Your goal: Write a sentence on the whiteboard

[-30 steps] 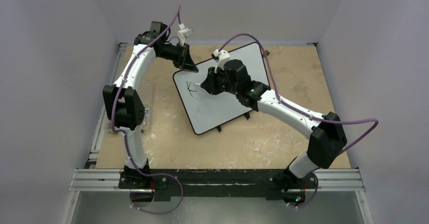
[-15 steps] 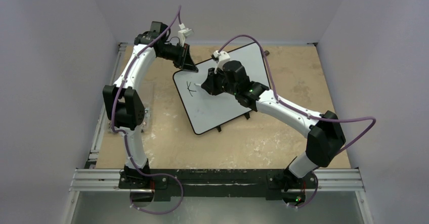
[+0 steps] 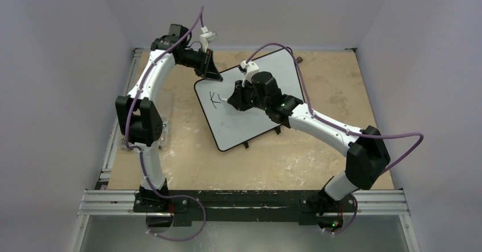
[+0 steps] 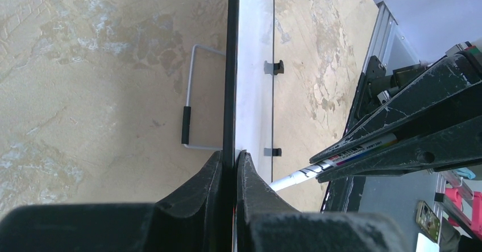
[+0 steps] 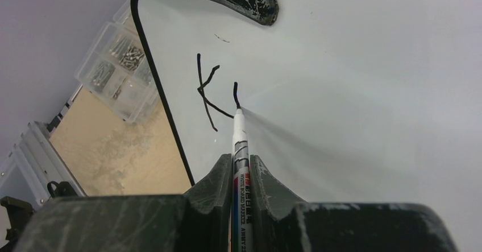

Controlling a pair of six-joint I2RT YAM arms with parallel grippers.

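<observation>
Right wrist view, right end effector (image 5: 239,158) gripping marker (image 5: 239,141), left end effector (image 4: 233,155) clamping whiteboard (image 5: 352,81) rim, clear box (image 5: 116,73) holding screws (image 5: 129,53)

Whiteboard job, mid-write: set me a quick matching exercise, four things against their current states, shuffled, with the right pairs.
Things
1. left gripper
2. right gripper
3. marker tip
4. letter K

States
A. shut on the marker
B. touching one end of a short black stroke
C. clamped on the whiteboard rim
D. complete, between the rim and the stroke

Pairs: 1-C, 2-A, 3-B, 4-D
</observation>
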